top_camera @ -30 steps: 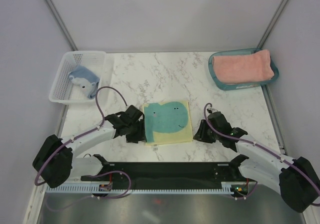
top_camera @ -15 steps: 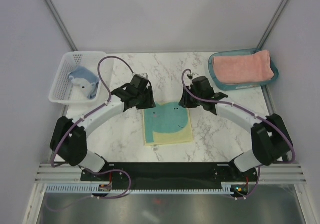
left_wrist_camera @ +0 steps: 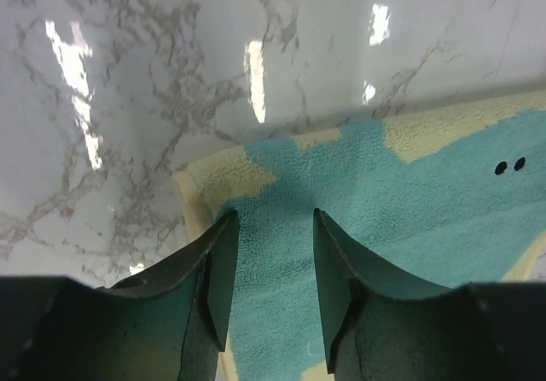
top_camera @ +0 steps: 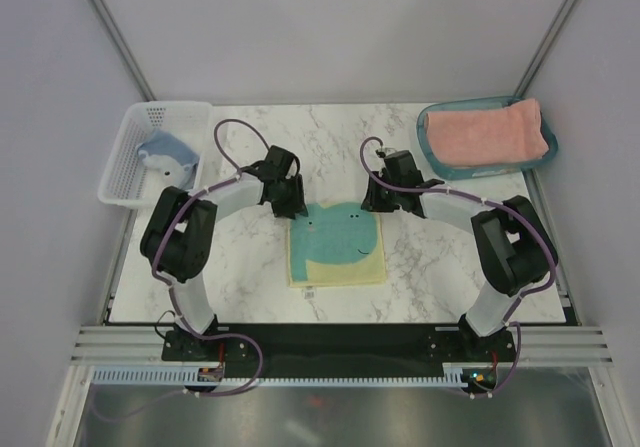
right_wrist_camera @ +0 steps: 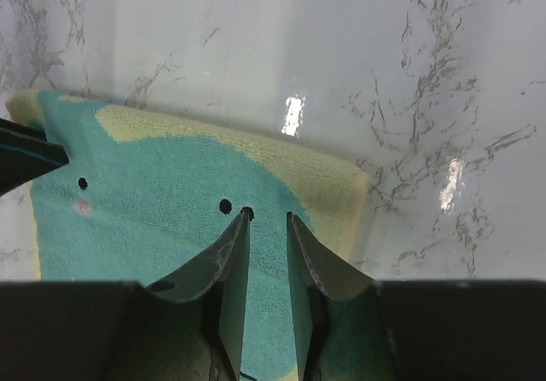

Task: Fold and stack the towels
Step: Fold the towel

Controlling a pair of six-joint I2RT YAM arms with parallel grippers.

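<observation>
Yellow towel [top_camera: 336,245] lies flat mid-surface [top_camera: 250,267]; both arms' jaws, part-open and empty, straddle its far corners. A clean fold likely needs matched pinches and an even lift.

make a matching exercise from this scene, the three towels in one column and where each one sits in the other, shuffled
Towels:
1. salmon-pink towel
2. grey-blue towel
3. pale-yellow towel

Places:
A. spread flat on the marble table
B. bunched in the white basket
C. folded in the teal tray

Pairs: 1-C, 2-B, 3-A
</observation>
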